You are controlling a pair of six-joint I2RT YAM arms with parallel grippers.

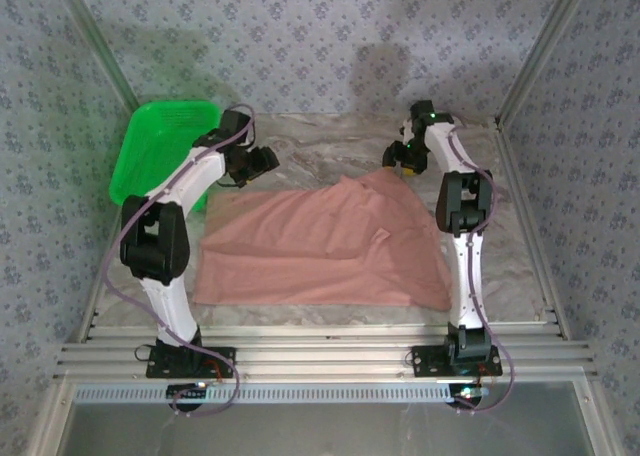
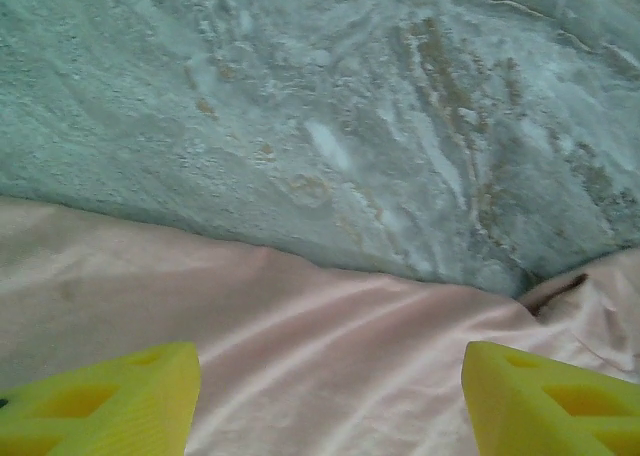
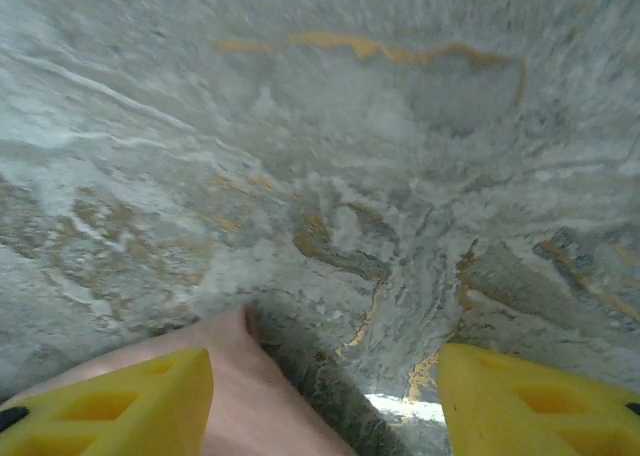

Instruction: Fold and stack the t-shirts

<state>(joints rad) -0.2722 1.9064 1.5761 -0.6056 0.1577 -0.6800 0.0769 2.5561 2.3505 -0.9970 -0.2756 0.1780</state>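
Observation:
A salmon-pink t-shirt [image 1: 320,246] lies spread over the marble table [image 1: 330,141], its far right corner bunched up into a ridge. My left gripper [image 1: 265,160] hovers at the shirt's far left edge. In the left wrist view its yellow fingers [image 2: 100,406] stand wide apart above the pink cloth [image 2: 330,346], so the left gripper [image 2: 330,406] is open and holds nothing. My right gripper [image 1: 398,158] is at the shirt's far right corner. It [image 3: 325,406] is open too, with a tip of the shirt [image 3: 235,376] beside its left finger [image 3: 110,406].
A green plastic basket [image 1: 160,146] stands at the table's far left, just behind the left arm. Patterned walls with metal frame posts close in the table on three sides. Bare marble [image 2: 330,126] runs beyond the shirt's far edge.

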